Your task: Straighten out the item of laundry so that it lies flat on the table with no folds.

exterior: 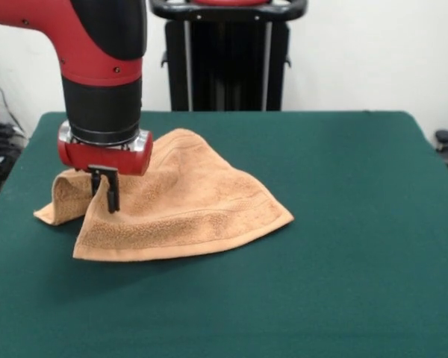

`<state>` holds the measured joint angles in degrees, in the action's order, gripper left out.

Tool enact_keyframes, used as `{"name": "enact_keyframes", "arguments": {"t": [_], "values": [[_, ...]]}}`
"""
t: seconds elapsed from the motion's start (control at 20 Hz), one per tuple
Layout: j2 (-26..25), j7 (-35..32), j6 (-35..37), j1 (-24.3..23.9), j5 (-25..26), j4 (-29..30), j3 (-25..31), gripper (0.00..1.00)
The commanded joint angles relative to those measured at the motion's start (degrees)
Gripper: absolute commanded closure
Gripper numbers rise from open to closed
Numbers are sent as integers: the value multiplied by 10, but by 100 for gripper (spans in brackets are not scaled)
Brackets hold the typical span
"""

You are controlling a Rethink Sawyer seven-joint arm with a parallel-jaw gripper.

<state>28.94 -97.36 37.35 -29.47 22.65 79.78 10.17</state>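
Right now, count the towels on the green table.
1: the orange-tan terry towel, crumpled on the dark green felt table, at the picture's left of centre, under the gripper. Nothing suggests another hidden.

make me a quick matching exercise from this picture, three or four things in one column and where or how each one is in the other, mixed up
Things:
1. orange-tan terry towel
2. dark green felt-covered table
3. red and black robot arm
4. black gripper

States:
A. comes down from above
B. down at the towel's left part
C. lies rumpled, raised in a hump
D. carries the towel

Pairs: 1-C, 2-D, 3-A, 4-B
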Motion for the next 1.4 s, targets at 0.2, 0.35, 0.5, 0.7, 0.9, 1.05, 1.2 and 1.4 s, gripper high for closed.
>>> {"name": "enact_keyframes", "arguments": {"t": [0.2, 0.35, 0.5, 0.7, 0.9, 1.05, 1.2, 1.4], "values": [[-104, -31, 0, 35, -14, -40, 43, 100], [-121, -39, 2, 42, -19, -57, 42, 100], [-139, -47, 4, 51, -22, -78, 41, 100], [-160, -55, 1, 62, -26, -100, 38, 100], [-173, -61, -6, 70, -30, -114, 38, 100], [-176, -67, -8, 75, -31, -119, 35, 100], [-171, -67, -9, 75, -30, -112, 31, 100], [-159, -69, -21, 72, -29, -95, 26, 100]]}}
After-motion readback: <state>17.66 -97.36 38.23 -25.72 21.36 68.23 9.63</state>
